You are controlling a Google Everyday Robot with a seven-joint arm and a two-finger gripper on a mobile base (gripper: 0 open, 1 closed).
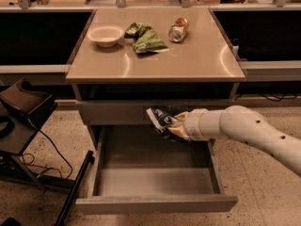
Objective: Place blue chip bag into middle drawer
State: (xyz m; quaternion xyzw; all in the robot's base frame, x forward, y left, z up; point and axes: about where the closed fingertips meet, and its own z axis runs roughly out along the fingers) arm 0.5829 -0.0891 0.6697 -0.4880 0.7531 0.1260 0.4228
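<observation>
My end effector (173,127) is clamped on the blue bag (157,117), holding it tilted in the air over the back of the open drawer (155,204), just below the bench (188,62) edge. On the bench sit a bowl (106,35), a green bag (145,38) and a can (178,29)

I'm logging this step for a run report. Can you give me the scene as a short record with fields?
gripper: over the back part of the middle drawer, shut on the blue chip bag
blue chip bag: held in the air, not yet in the drawer
middle drawer: pulled out, nothing seen inside
countertop: bowl, green chip bag, drink can on its side
</observation>
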